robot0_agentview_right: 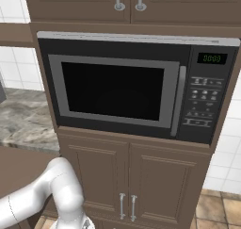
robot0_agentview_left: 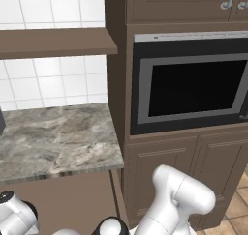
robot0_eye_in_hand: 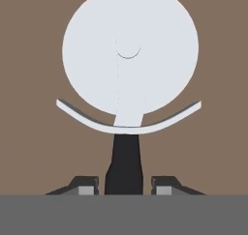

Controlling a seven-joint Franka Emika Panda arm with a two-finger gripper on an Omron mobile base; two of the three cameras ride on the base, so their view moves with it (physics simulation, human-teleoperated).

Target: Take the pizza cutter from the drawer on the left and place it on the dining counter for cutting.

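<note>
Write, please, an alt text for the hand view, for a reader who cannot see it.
A pizza cutter with a round silvery-white wheel and short black handle lies on a plain brown surface. The two dark fingertips of the pincer stand either side of the handle, open around it.

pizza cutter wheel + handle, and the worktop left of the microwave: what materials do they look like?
Pizza cutter: wheel and curved guard look like pale matte metal, flat silvery-white with no glint, so plastic is possible. Its handle is plain black, probably plastic or rubber. Worktop: marble by its grey-brown veining.
</note>
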